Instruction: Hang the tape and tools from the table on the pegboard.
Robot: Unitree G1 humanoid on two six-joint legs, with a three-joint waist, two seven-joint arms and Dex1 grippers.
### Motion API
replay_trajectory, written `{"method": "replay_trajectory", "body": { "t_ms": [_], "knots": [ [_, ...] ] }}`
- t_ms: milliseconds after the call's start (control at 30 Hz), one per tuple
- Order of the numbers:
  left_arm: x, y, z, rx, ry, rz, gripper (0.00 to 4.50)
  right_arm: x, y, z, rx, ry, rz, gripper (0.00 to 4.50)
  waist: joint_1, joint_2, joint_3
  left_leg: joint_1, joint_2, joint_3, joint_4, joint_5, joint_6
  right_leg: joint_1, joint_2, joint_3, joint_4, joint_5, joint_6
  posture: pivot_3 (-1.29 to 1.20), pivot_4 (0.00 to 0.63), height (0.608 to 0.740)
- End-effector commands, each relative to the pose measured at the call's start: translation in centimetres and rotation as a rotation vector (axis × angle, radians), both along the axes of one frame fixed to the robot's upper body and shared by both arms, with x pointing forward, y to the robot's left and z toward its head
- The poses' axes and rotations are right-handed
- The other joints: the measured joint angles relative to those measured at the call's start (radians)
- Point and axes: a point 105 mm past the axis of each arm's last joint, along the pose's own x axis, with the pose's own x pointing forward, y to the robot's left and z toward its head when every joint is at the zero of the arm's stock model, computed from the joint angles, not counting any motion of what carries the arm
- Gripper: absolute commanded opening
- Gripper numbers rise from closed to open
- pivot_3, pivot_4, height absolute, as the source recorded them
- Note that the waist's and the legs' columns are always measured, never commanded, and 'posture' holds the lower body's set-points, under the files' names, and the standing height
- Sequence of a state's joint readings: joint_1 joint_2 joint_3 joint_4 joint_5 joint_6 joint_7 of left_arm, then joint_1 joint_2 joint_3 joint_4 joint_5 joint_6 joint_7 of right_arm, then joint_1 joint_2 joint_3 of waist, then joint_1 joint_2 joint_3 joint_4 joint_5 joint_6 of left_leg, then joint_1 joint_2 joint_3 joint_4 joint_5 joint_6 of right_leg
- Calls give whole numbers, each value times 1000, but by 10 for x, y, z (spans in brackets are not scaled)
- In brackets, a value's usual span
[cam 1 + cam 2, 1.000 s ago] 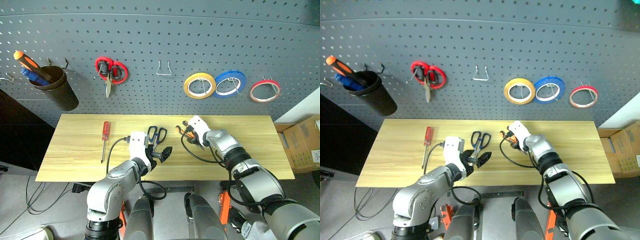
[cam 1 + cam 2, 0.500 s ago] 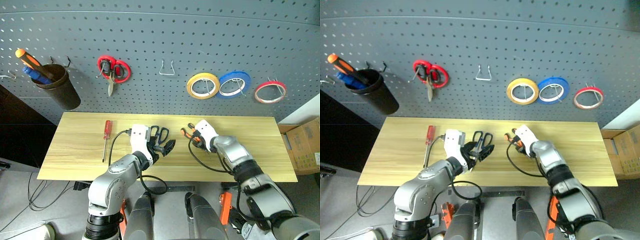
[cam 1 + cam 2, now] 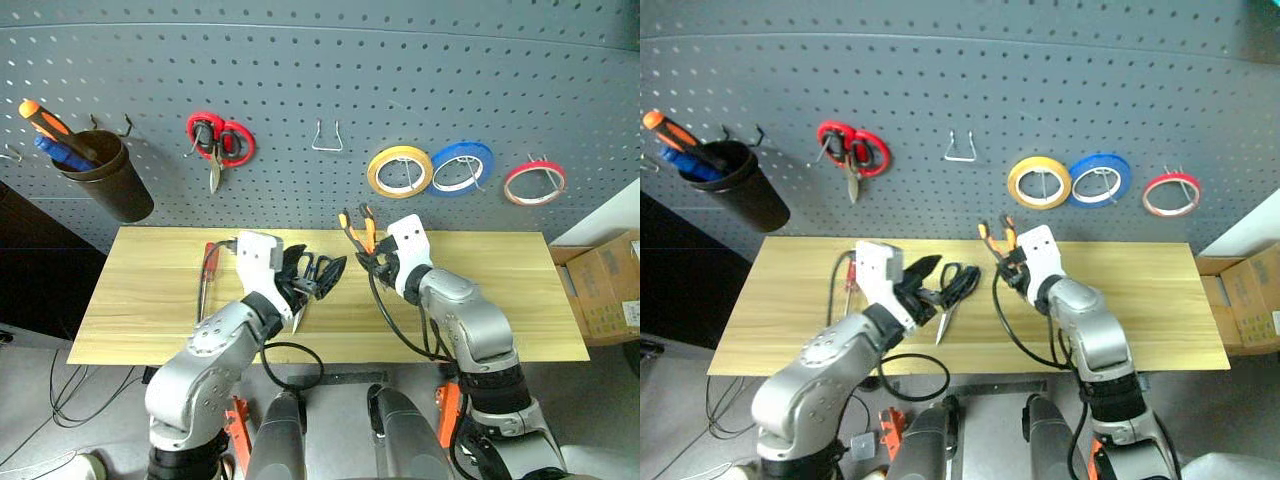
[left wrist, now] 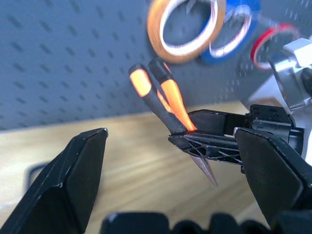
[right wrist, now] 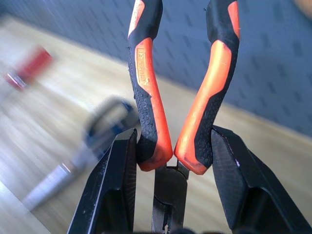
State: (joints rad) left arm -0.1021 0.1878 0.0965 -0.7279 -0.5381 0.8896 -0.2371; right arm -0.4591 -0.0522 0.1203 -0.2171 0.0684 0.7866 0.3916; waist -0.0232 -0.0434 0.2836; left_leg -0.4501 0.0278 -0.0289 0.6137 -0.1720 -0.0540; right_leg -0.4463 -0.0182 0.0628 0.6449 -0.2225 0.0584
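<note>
Workshop, tool-hung pegboard (image 3: 300, 70), wooden table (image 3: 520, 300)

left pincer (image 3: 318, 272) wide open, right pincer (image 5: 173, 161) clamped, both arms raised

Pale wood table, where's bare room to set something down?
The pale wood table is bare from the right hand to the right edge, and between its left edge and the slim red-handled screwdriver. It is crowded mid-table around the blue-handled steel scissors.

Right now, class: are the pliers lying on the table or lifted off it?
Lifted. The right gripper is clamped on the pliers, whose handles point up in front of the pegboard, clear of the table.
</note>
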Motion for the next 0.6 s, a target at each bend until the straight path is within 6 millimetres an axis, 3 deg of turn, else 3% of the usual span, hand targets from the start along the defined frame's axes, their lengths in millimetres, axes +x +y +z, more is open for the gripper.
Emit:
{"method": "replay_trajectory", "body": {
  "t_ms": [33,300,400,600],
  "knots": [
    [-18,6,21,-12,-74,26,4500,-6,19,58,122,-201,78,1780,5,0,-5,0,0,0,0,0,0,0,0,0,0,0,-1,174,159,740],
    [-28,8,37,-4,-133,41,4500,-16,40,113,247,-462,181,1780,47,-3,-43,1,0,-5,1,1,-1,3,1,-6,-1,3,-5,228,119,740],
    [-26,10,38,-9,-143,58,4500,-18,42,120,259,-529,192,1780,55,-4,-60,2,0,-6,1,2,-1,5,1,-7,-1,3,-5,233,108,740],
    [-8,18,47,3,-197,110,4500,6,36,142,234,-680,71,1780,58,-5,-75,12,1,-6,0,4,-3,14,1,-10,-1,5,-9,230,87,740]
  ]
}}
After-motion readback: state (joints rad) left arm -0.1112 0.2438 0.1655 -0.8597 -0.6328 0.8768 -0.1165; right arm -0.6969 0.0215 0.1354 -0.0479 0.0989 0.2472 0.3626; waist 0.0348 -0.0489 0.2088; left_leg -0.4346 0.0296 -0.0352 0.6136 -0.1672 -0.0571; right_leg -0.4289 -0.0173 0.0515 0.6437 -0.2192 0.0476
